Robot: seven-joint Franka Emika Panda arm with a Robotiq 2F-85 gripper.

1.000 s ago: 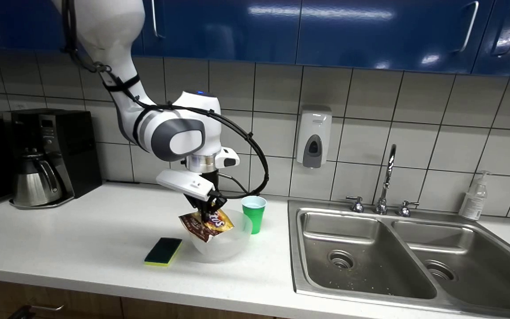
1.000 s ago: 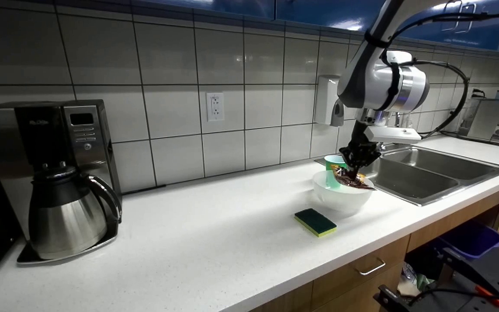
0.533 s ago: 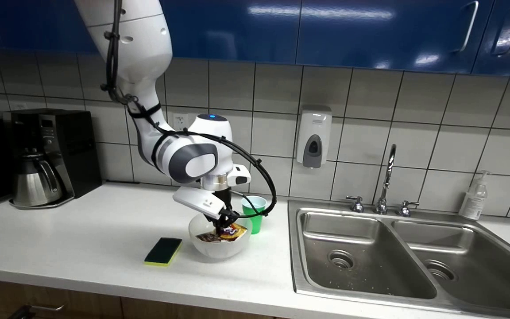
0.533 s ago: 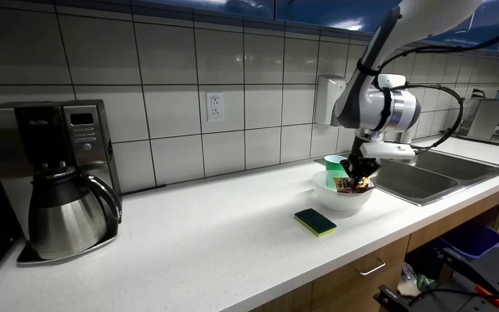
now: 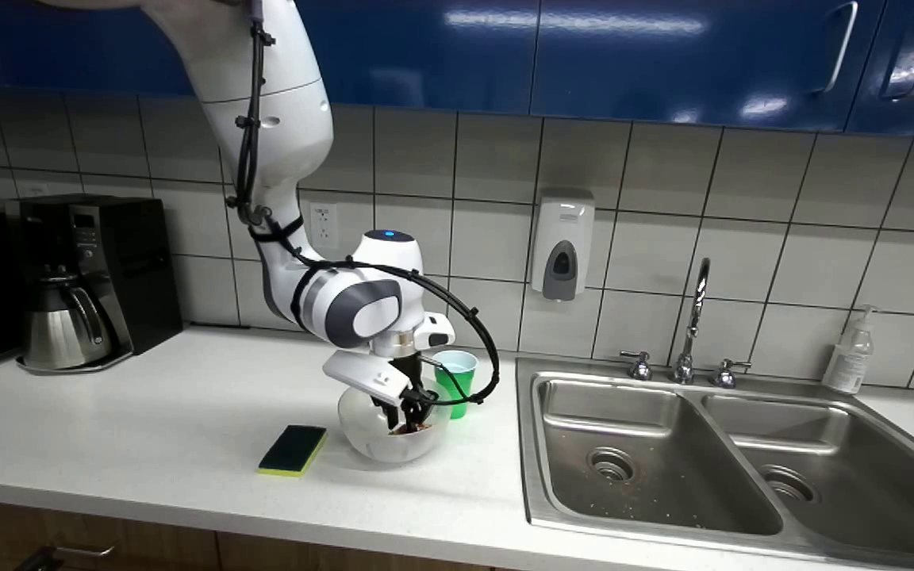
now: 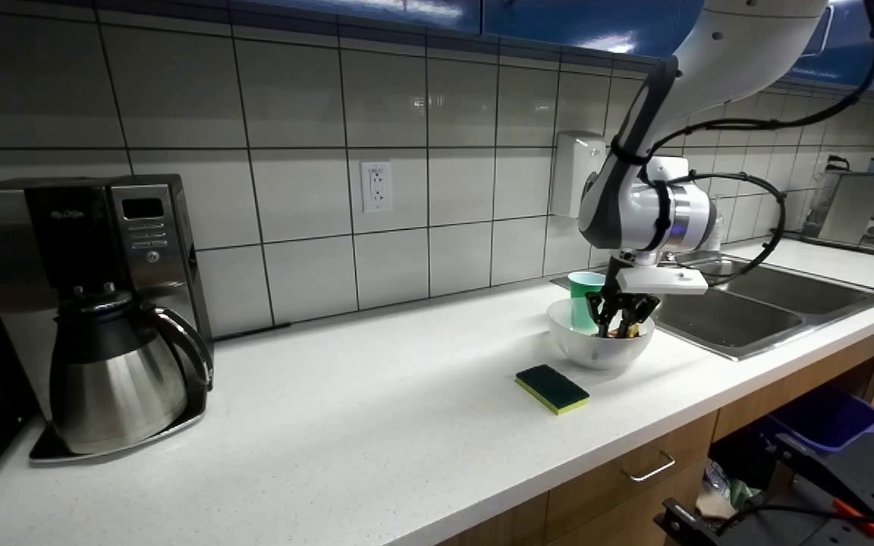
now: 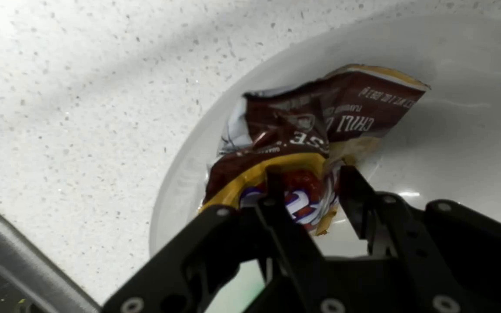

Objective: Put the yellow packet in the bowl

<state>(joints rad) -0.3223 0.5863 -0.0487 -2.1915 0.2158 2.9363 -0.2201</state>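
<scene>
Brown and yellow, the crinkled glossy snack packet now lies down inside the wide whitish translucent bowl, creased and set toward one side of it. Half a second ago it was pinched and about level with the rim; since then the white robot arm has come lower and the black fingers have parted, one tip over the packet, the other by its edge. Whether either touches it, I cannot tell. It looks let go, so I judge the placing all but done, with a straight lift out left to do; a fold could snag on a fingertip on the way.

Closest neighbour is the tapered green cup, just beside the bowl; touching or not, I cannot say. A black cable loops down across it in an exterior view, so a sideways swing might tip it. The dark green and yellow sponge lies flat on the white table, across the bowl from the steel double sink, and seems out of the way.
</scene>
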